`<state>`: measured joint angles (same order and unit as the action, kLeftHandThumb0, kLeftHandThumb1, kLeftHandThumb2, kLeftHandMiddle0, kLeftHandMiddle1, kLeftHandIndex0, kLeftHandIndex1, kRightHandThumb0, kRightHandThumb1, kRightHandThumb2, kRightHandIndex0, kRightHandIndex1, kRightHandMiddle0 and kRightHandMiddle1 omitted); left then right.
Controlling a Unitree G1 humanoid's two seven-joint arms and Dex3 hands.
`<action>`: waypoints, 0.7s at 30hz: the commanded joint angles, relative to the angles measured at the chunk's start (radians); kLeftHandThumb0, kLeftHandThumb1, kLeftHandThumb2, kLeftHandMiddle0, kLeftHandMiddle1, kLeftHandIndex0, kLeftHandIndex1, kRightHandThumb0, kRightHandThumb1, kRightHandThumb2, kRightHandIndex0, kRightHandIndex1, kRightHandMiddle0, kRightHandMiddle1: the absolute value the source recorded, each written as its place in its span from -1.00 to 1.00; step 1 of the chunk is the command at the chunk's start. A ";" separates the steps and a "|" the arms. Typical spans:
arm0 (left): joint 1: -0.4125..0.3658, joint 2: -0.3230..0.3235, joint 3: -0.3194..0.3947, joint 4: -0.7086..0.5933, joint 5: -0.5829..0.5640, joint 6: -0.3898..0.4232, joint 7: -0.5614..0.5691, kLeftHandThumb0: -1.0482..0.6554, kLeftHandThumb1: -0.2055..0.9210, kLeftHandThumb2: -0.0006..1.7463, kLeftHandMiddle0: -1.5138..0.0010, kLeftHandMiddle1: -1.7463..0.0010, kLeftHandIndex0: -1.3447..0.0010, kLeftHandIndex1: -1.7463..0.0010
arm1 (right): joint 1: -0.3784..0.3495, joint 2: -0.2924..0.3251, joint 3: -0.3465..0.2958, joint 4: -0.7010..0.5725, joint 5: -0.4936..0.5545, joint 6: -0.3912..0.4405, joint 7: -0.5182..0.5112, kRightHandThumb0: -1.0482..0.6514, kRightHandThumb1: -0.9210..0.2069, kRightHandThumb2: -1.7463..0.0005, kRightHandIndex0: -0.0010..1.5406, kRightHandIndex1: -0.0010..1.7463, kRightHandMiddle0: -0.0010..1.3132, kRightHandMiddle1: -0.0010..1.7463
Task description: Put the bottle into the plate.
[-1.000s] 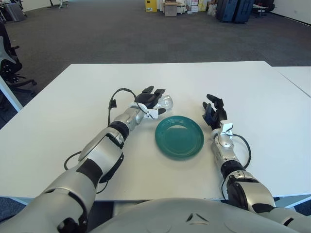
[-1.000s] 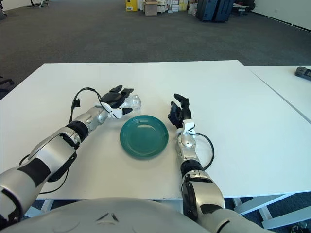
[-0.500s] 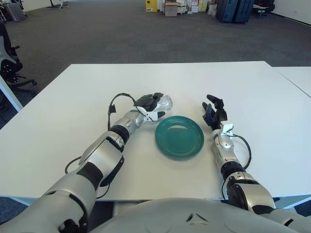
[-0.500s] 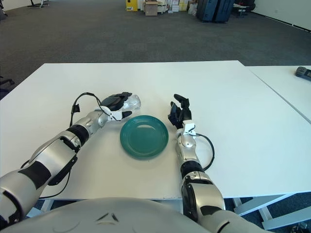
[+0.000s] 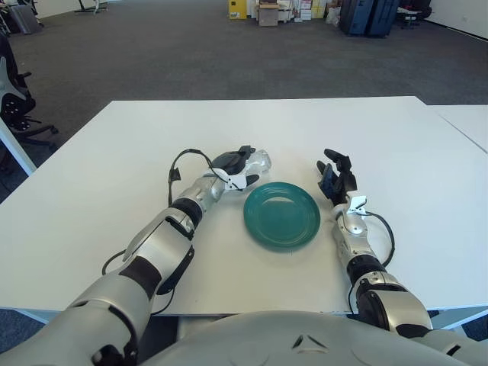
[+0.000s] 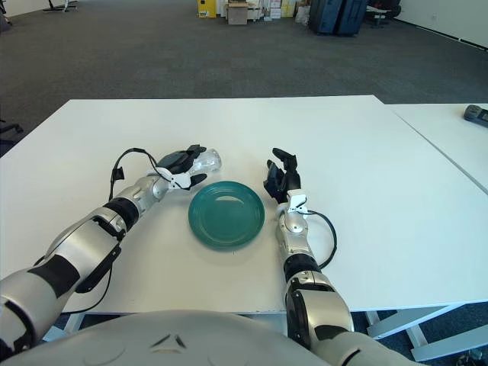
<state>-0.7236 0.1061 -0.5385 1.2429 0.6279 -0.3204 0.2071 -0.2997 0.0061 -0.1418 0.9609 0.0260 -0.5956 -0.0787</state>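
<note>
Clear bottle (image 5: 258, 161) lying mid-worktop (image 5: 99, 175), just beyond the green plate (image 5: 281, 213), left hand (image 5: 232, 162) fingers spread around it, right hand (image 5: 335, 181) resting beside plate, fingers loosely spread.

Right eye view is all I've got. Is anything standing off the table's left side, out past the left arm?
Observer: Yes. A black office chair stands on the carpet beyond the left edge of the table, mostly outside your picture.
Operator: Okay. I see the left hand open around the clear bottle behind the green plate, and the right hand resting open to the right of the plate. Anything else near that chair?
Observer: A slanted white leg of some other furniture shows just in front of the chair, apart from your table.
</note>
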 commanded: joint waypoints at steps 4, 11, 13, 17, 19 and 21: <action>0.043 0.004 -0.012 0.024 0.010 -0.011 -0.016 -1.00 1.00 -0.06 0.34 0.76 1.00 0.01 | 0.058 0.013 -0.009 0.034 0.013 0.036 0.005 -0.56 -1.00 -0.02 -0.32 -0.94 -1.00 0.09; 0.044 0.007 -0.022 0.030 0.018 -0.021 -0.014 -1.00 1.00 -0.10 0.51 0.24 1.00 -0.18 | 0.059 0.011 -0.012 0.035 0.013 0.037 0.011 -0.59 -1.00 -0.02 -0.31 -0.93 -1.00 0.10; 0.044 0.007 -0.024 0.031 0.019 -0.019 -0.010 -0.99 1.00 -0.12 0.53 0.09 1.00 -0.30 | 0.059 0.011 -0.012 0.034 0.014 0.038 0.013 -0.60 -1.00 -0.03 -0.30 -0.93 -1.00 0.11; 0.046 0.001 -0.032 0.029 0.031 0.005 0.033 -0.88 1.00 -0.36 0.38 -0.58 0.97 -0.66 | 0.061 0.010 -0.014 0.034 0.017 0.034 0.023 -0.62 -1.00 -0.04 -0.28 -0.92 -1.00 0.13; 0.046 -0.001 -0.037 0.027 0.038 0.014 0.053 -0.81 1.00 -0.56 0.13 -0.83 0.96 -0.85 | 0.061 0.010 -0.016 0.034 0.019 0.033 0.027 -0.63 -1.00 -0.05 -0.27 -0.92 -1.00 0.14; 0.045 -0.003 -0.050 0.027 0.055 0.038 0.090 -0.77 0.97 -0.64 0.00 -0.91 0.94 -0.92 | 0.062 0.010 -0.018 0.034 0.021 0.031 0.031 -0.64 -1.00 -0.05 -0.27 -0.91 -1.00 0.14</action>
<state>-0.7123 0.1043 -0.5622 1.2473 0.6475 -0.3244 0.2852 -0.2967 0.0075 -0.1500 0.9581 0.0280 -0.5982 -0.0534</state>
